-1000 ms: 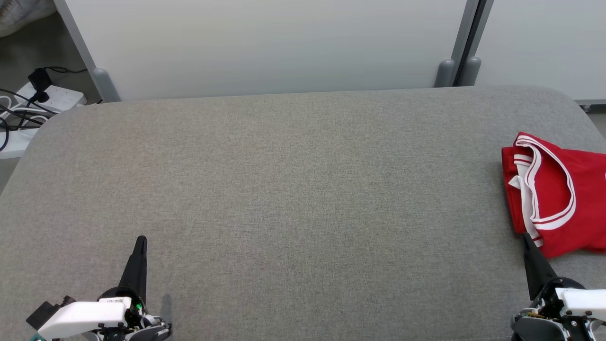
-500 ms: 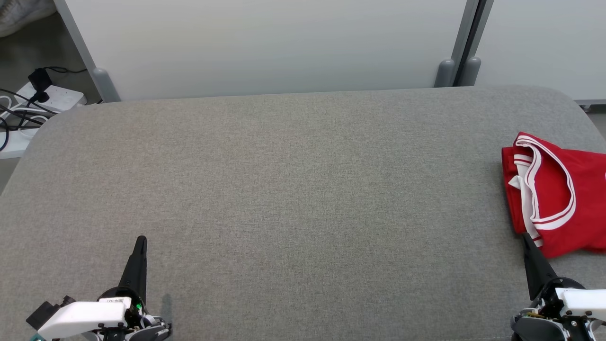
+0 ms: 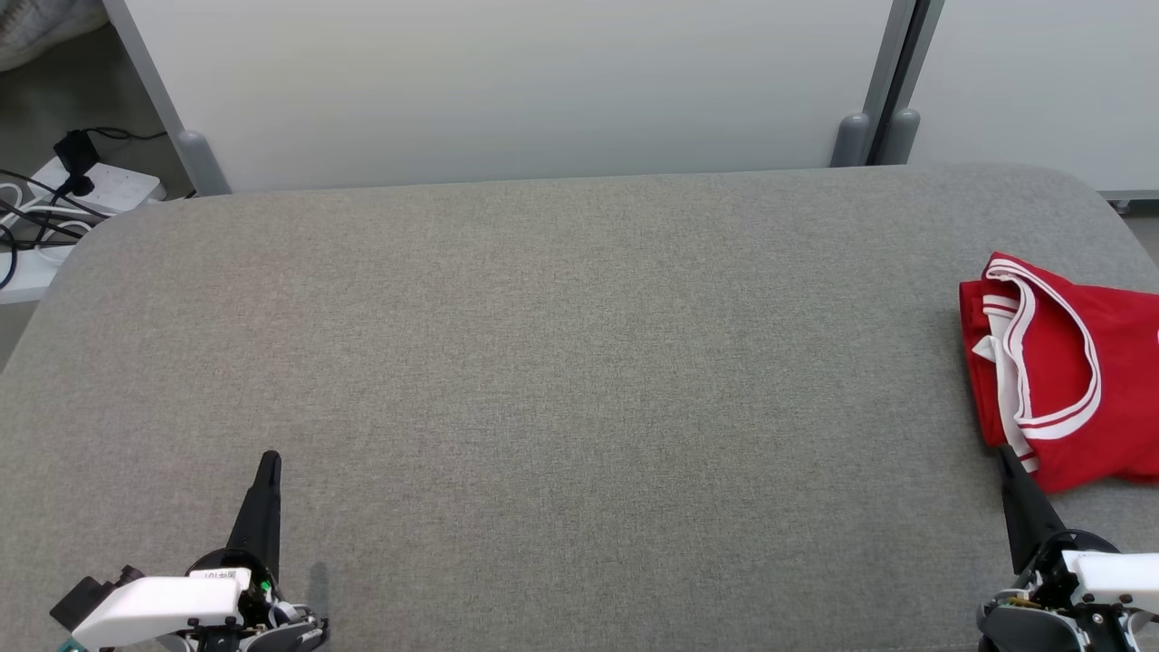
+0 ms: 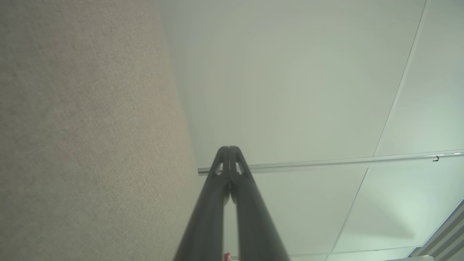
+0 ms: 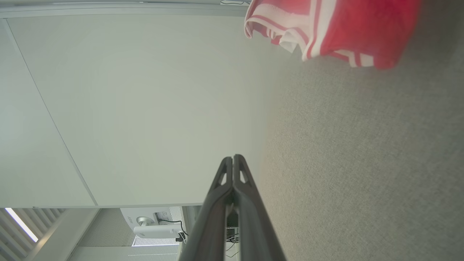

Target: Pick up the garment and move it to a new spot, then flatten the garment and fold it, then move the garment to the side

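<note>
The red jersey [image 3: 1087,407] lies folded at the right edge of the grey upholstered table [image 3: 543,362]. It is probably light, limp and slippery, and best pinched at its white-trimmed neckline. The left gripper [image 3: 269,464] and right gripper [image 3: 1007,460] are both closed and empty.

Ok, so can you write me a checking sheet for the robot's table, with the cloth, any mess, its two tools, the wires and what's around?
Surface: grey fabric-covered table, flat, mostly bare.
Job's things: red garment with white striped trim, folded at the right edge, partly out of the head view.
Clutter: nothing seen.
Tools: left tool shut, holding nothing, front left. Right tool shut, holding nothing, pointing towards the garment; the right wrist view shows them apart.
Cables: black cables at a white power strip on the floor, past the far left corner.
Surroundings: white panel wall behind, grey post feet.
</note>
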Tool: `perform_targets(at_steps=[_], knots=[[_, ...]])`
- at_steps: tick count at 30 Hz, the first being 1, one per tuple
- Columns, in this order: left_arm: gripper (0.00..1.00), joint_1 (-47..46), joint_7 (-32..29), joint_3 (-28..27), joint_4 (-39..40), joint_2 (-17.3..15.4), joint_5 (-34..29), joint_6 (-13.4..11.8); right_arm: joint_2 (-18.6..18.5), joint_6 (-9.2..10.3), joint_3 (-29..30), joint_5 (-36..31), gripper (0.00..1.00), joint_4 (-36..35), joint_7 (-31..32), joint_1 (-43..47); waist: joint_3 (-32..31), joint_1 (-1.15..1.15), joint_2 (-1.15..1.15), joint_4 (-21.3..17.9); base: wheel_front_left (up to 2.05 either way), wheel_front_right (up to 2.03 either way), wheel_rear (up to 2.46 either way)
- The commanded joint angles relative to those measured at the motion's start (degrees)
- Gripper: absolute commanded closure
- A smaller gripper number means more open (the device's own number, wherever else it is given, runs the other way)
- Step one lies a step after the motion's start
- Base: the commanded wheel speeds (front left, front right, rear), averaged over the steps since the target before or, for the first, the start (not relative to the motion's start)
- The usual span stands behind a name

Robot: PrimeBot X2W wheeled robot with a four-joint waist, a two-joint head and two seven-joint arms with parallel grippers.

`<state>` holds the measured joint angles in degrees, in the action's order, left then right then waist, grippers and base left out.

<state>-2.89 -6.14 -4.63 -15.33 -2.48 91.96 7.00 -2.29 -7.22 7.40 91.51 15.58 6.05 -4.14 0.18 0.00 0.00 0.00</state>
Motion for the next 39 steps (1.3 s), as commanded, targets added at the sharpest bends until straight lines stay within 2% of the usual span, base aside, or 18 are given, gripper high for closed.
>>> perform_targets(at_steps=[1, 39], knots=[[1.0, -3.3, -0.4, -1.9, 1.3, -0.4, 0.2, 0.5, -0.6, -0.26, -0.9, 0.7, 1.0, -1.6, 0.4, -2.0, 0.0, 0.0, 0.0, 0.0, 0.0, 0.0, 0.0], [1.0, -3.3, -0.4, -1.9, 1.3, -0.4, 0.2, 0.5, -0.6, -0.26, -0.9, 0.7, 1.0, -1.6, 0.4, -2.0, 0.0, 0.0, 0.0, 0.0, 0.0, 0.0, 0.0]])
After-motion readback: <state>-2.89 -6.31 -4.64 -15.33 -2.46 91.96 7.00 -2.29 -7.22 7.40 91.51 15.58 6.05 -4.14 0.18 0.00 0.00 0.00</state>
